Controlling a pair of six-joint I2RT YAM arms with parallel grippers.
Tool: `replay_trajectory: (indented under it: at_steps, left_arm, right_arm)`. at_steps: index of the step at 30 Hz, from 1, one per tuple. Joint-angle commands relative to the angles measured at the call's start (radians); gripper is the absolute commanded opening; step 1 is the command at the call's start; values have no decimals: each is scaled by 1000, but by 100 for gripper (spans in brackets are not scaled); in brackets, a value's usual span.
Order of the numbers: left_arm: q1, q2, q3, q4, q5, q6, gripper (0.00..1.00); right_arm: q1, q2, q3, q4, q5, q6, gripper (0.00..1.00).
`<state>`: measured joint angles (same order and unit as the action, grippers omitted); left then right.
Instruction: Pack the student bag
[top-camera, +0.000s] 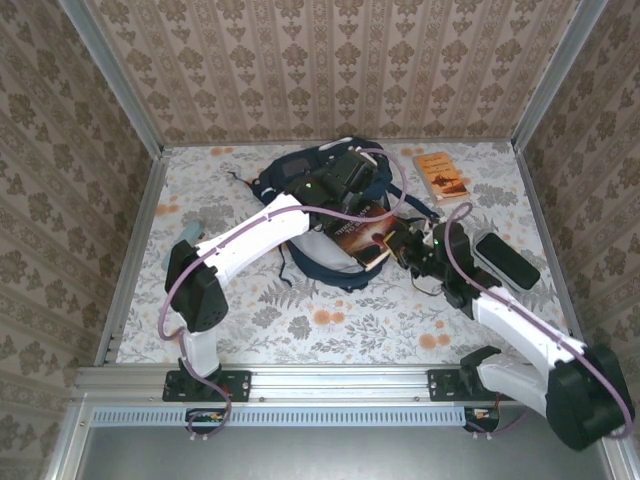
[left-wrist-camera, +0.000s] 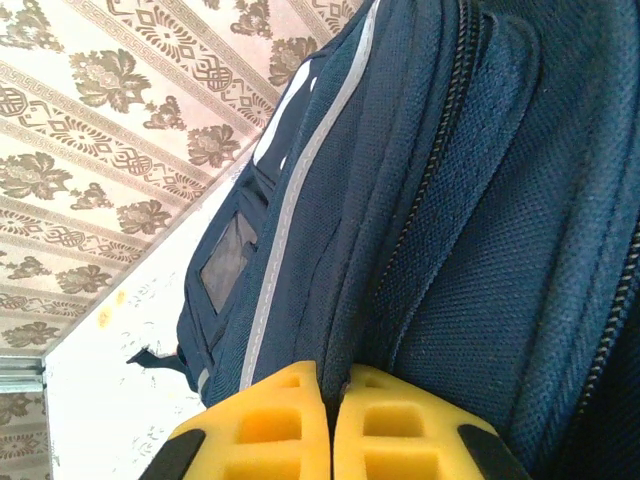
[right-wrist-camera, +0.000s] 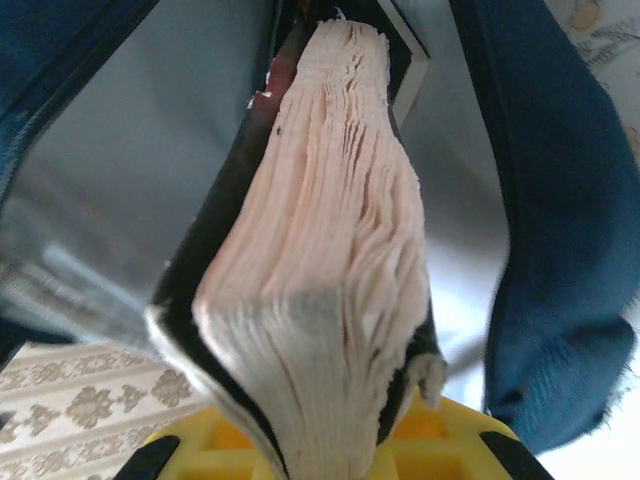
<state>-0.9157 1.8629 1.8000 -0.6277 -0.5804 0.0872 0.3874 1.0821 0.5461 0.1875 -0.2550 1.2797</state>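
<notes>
Fabric of the student bag (top-camera: 296, 182), laid on the table (top-camera: 250, 322) at its far middle, is pinched by the closed left gripper (left-wrist-camera: 331, 378). Rightward, a book (right-wrist-camera: 330, 250) is clamped in the right gripper (right-wrist-camera: 330, 437), its far end set inside the bag.

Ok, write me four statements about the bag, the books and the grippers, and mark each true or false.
1. The right gripper is shut on a dark-covered book. True.
2. The left gripper hangs open above the table. False: it is shut on a fold of the student bag.
3. An orange book lies flat on the table. True.
4. The student bag is red. False: it is navy blue with a pale stripe.
</notes>
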Motion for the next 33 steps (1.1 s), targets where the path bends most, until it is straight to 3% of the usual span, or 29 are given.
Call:
replay_trajectory:
  at_steps: [1, 5, 9, 20, 24, 26, 29, 31, 33]
  left_arm:
    - [-7, -109, 58, 66, -64, -52, 1]
    - [-8, -116, 60, 49, -61, -65, 1]
    - [-7, -121, 59, 33, -38, -83, 1]
    - [9, -120, 57, 28, 16, -130, 1]
    - [21, -121, 52, 22, 31, -147, 1]
    - [26, -122, 51, 16, 38, -153, 1]
    - [37, -126, 45, 10, 41, -161, 1]
    - [49, -129, 38, 8, 49, -169, 1]
    - [64, -131, 31, 7, 56, -181, 1]
  right_arm:
    - [80, 91, 108, 192, 190, -8, 12]
    - [163, 265, 185, 286, 351, -41, 12]
    - [174, 428, 230, 375, 411, 20, 11]
    - [185, 753, 333, 555, 433, 189, 13]
    - [183, 836, 426, 548, 399, 186, 16]
    - [174, 868, 467, 528, 322, 201, 22]
    - [178, 867, 460, 555, 253, 220, 42]
    - [183, 824, 434, 526, 245, 210, 55]
    - [184, 756, 404, 458, 238, 186, 60]
